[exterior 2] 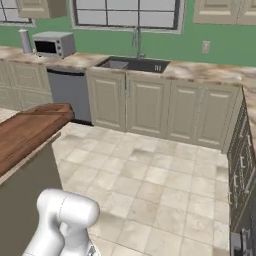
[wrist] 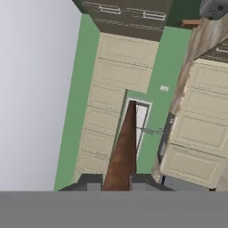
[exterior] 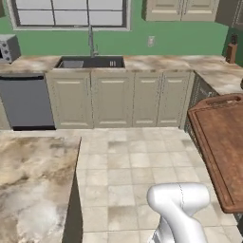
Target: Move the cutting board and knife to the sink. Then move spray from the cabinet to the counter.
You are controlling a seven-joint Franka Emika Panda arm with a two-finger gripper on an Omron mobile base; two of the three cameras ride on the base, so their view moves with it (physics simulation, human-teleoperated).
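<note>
The jaws are clamped on the flat reddish-brown wooden cutting board (wrist: 123,153), held in the air well short of the dark grey rectangular sink (exterior: 90,62); frame edges cut the board off in both base views.

Both base views sit high behind the arm and look forward across the tile floor (exterior: 137,161) at the far wall. The left one looks from the left side, the right one from the right side. Both show the same sink (exterior: 90,62), window (exterior 2: 125,12) and tabletop (exterior 2: 210,72), far away. The hand view is rolled sideways and looks along the cutting board (wrist: 122,153), very close, toward that sink wall.
</note>
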